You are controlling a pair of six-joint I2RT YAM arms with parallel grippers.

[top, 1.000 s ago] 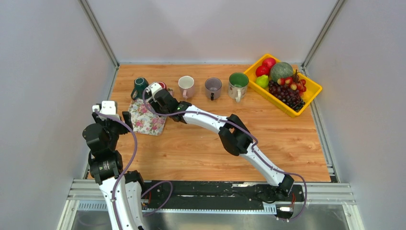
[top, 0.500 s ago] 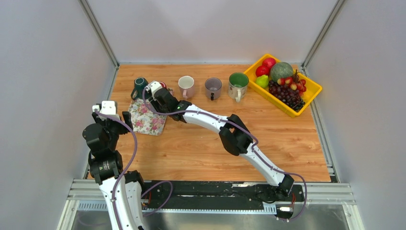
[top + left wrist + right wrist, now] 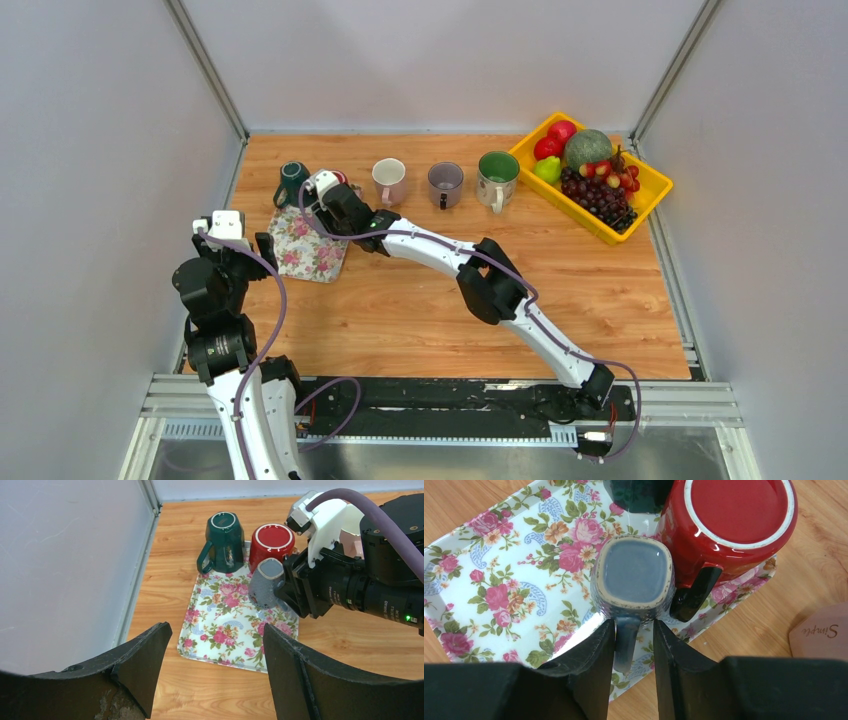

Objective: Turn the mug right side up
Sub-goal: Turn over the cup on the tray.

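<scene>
The blue-grey ceramic mug (image 3: 633, 577), inverted on the floral tray (image 3: 499, 580) just beside the red mug (image 3: 736, 520), is rigid, glazed and chip-prone; grip its handle (image 3: 626, 647), which the right pincer (image 3: 634, 630) straddles narrowly, contact unconfirmed; the left pincer (image 3: 215, 632) stands wide open, empty.

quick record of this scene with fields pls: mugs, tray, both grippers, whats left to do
target: grey mug, upside down on the floral tray
neighbours: red mug and green mug, both upside down at the tray's far end
right gripper: fingers either side of the grey mug's handle; clamped or not is unclear
left gripper: open, empty, short of the tray
upright: three upright mugs in a row
other: yellow fruit basket, far right
status: grey mug not yet turned
</scene>
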